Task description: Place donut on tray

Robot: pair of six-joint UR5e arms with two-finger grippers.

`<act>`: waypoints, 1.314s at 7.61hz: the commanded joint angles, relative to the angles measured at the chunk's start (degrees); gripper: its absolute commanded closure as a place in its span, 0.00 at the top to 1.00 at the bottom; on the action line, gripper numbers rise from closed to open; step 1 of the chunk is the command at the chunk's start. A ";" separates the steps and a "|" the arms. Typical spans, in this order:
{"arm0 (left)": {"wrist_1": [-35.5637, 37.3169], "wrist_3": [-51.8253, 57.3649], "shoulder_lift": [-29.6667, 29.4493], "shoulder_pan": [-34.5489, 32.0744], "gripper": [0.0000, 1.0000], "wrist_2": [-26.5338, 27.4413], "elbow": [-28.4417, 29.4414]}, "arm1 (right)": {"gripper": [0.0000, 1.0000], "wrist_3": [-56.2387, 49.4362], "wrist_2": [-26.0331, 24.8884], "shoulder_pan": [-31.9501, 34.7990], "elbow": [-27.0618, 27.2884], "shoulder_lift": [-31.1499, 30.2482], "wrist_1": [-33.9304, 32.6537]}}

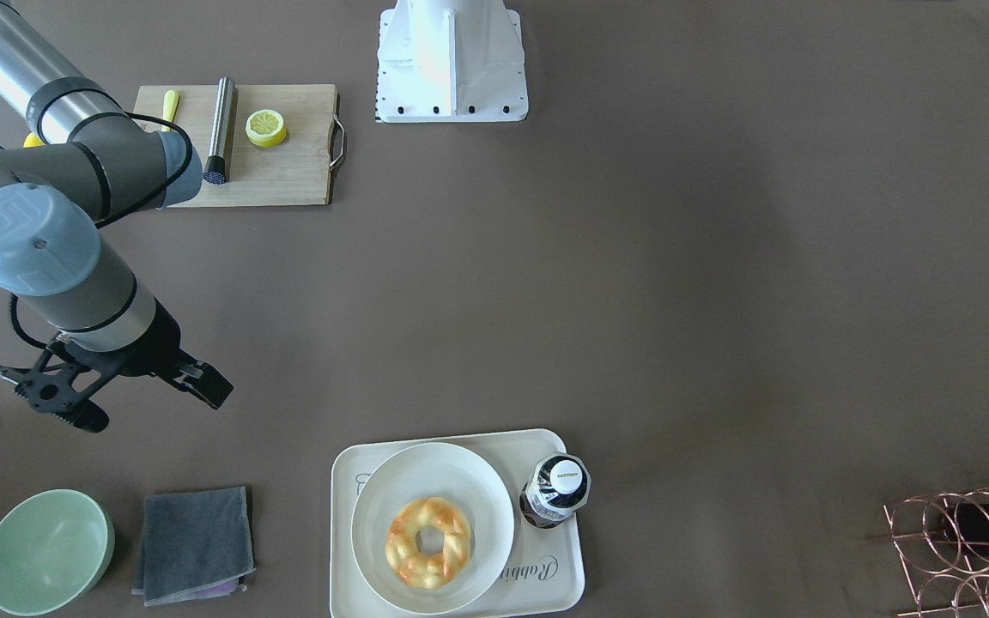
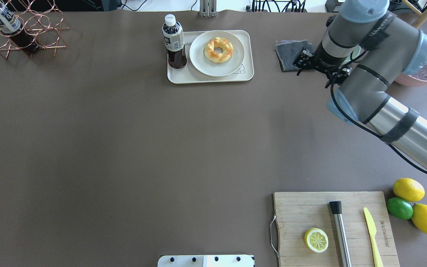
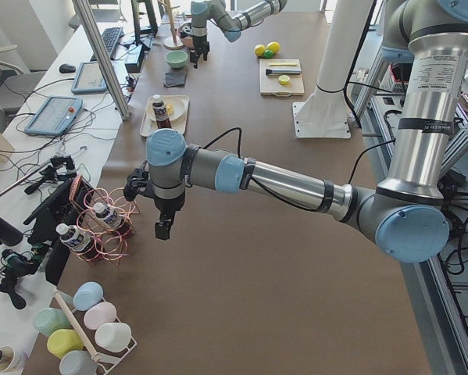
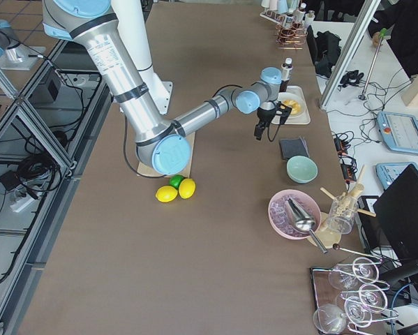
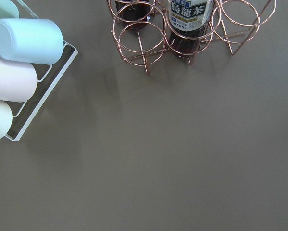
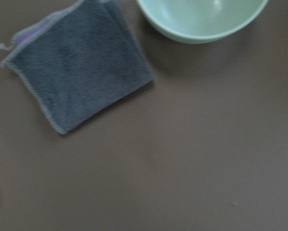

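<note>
The donut [image 1: 404, 532] is a golden twisted ring with orange-brown patches. It lies on a round white plate [image 1: 460, 472] that sits on the cream tray [image 1: 546, 584]. It also shows in the overhead view [image 2: 211, 48], on the tray [image 2: 184, 76]. My right gripper [image 1: 151, 408] is open and empty. It hangs over bare table to the side of the tray, near a grey cloth [image 1: 194, 545]. My left gripper [image 3: 159, 215] shows only in the exterior left view, by a copper rack, so I cannot tell whether it is open or shut.
A dark drink bottle [image 1: 556, 489] stands on the tray beside the plate. A green bowl [image 1: 46, 551] sits beyond the cloth. A wooden cutting board [image 1: 280, 172] holds a lemon half, a steel tool and a yellow knife. A copper bottle rack [image 1: 967, 549] stands at the far corner.
</note>
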 commanded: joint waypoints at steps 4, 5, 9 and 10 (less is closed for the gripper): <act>-0.12 2.22 1.29 -2.83 0.98 0.02 -0.31 | 1.00 -62.48 -0.98 21.54 16.39 -28.66 -18.42; -0.03 4.83 1.47 -2.92 0.98 0.11 -0.22 | 1.00 -77.78 -1.15 28.39 14.56 -30.26 -20.36; 0.32 6.09 1.92 -2.84 0.98 6.64 2.50 | 1.00 -95.52 2.16 41.81 3.92 -31.50 -17.33; 1.10 5.92 1.65 -2.57 0.98 5.22 2.77 | 1.00 -95.52 6.62 42.60 2.60 -31.77 -15.74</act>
